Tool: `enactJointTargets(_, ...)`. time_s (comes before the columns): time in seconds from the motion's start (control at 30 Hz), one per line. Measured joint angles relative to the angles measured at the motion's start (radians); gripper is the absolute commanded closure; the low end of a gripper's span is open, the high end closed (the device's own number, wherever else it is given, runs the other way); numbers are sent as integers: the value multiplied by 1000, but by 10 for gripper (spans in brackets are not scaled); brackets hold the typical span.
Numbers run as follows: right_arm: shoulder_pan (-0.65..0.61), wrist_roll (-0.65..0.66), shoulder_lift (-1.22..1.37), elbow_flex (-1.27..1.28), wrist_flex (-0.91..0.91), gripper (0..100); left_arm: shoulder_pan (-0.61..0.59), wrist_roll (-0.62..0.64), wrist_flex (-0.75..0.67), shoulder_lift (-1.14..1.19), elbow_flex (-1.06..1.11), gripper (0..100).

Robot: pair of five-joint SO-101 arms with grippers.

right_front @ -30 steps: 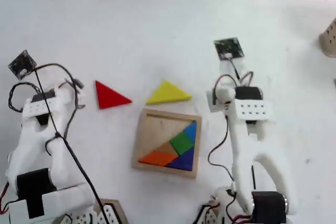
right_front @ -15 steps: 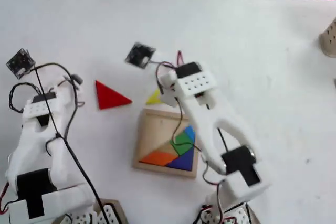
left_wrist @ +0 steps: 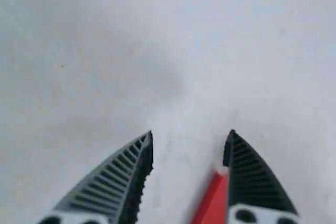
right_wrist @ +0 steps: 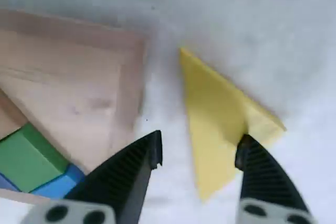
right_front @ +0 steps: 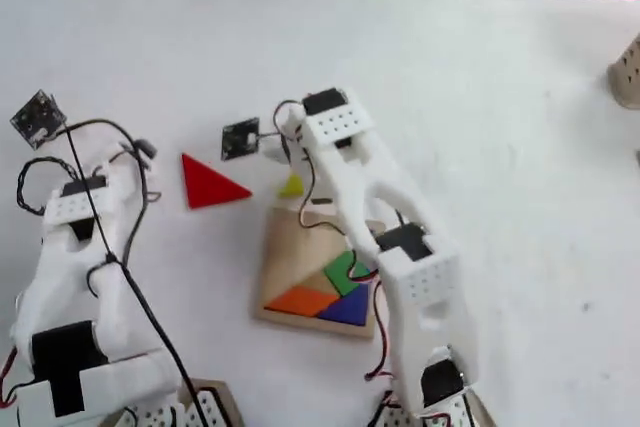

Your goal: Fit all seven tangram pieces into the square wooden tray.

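two pieces left outside the tray [right_front: 290,247] – yellow triangle [right_wrist: 215,124] just beside its edge, red triangle [right_front: 208,184] near the left gripper [left_wrist: 189,135]. both grippers spread apart, right gripper [right_wrist: 199,142] hovering over the yellow one – rest looks seated.

One wooden tray [right_front: 292,247] sitting on counter [right_front: 480,97]. Two lying loose: red triangle [right_front: 208,184], yellow triangle [right_front: 291,185]. Five showing inside: green piece [right_front: 340,273], orange piece [right_front: 300,300], brown piece, light blue piece [right_front: 350,309], dark blue piece.

Tray [right_wrist: 68,66] bare matt wood (grain visible); yellow triangle [right_wrist: 215,124] smooth, matt.
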Motion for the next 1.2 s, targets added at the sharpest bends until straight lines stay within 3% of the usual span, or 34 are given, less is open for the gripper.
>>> enactJointTargets(0.13,0,0,81,-129,41,761,0,0,0,0,0,771)
enactJointTargets(0.3,5,-49,143,-272,104,673,0,0,0,0,0,771)
enactJointTargets(1.13,26,-46,299,-411,127,681,0,0,0,0,0,771)
enactJointTargets(1.2,26,-46,310,-413,115,720,0,0,0,0,0,771)
